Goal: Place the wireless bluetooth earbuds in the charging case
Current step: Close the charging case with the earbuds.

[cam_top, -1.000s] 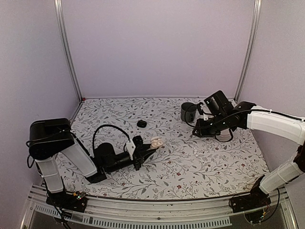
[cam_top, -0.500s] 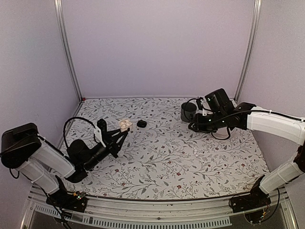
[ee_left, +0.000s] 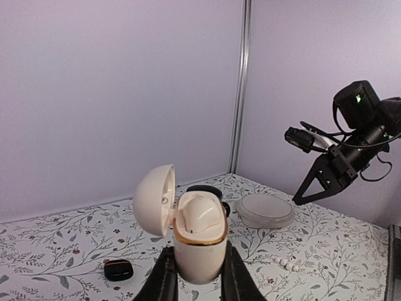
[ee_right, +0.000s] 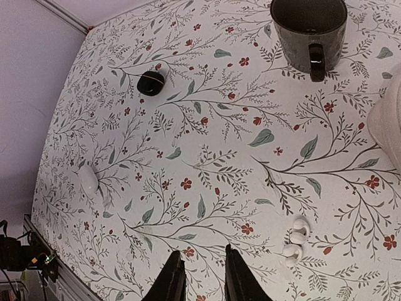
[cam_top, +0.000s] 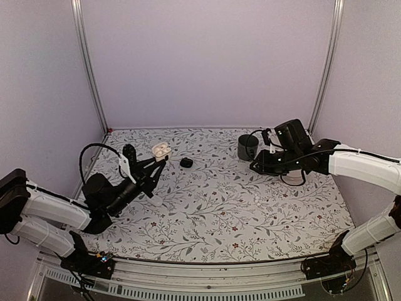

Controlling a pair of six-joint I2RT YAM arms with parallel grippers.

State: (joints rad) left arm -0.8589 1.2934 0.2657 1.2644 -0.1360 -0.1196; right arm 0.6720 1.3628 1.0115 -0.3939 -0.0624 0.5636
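While the left fingers point(ee_left: 197, 279) stand closed on the lower body of the charging case point(ee_left: 199, 235), the case is held upright above the table point(cam_top: 219, 226), at the centre-left of the top view. Its lid is hinged open toward the left of the left wrist view. The right fingers point(ee_right: 200, 276) stand a little apart with nothing between them, hovering over the table at the centre-right of the top view.

The two white earbuds point(ee_right: 294, 241) lie touching each other on the table. They are at the lower right of the right wrist view, to the right of the right fingers and well apart from the case.

Surrounding items:
- A black mug point(ee_right: 308, 28) stands upright at the top right of the right wrist view.
- A pale dish point(ee_left: 264, 210) lies near the earbuds, on their far side in the left wrist view.
- A small black rounded object point(cam_top: 186, 162) lies just right of the raised case in the top view.
- A small white oval object point(ee_right: 88, 179) lies at the left of the right wrist view.

Compared with one second ago, the left arm has carried the case from the middle of the top view toward the upper left and raised it. The right arm has shifted only slightly. The earbuds, mug and black object have not moved.
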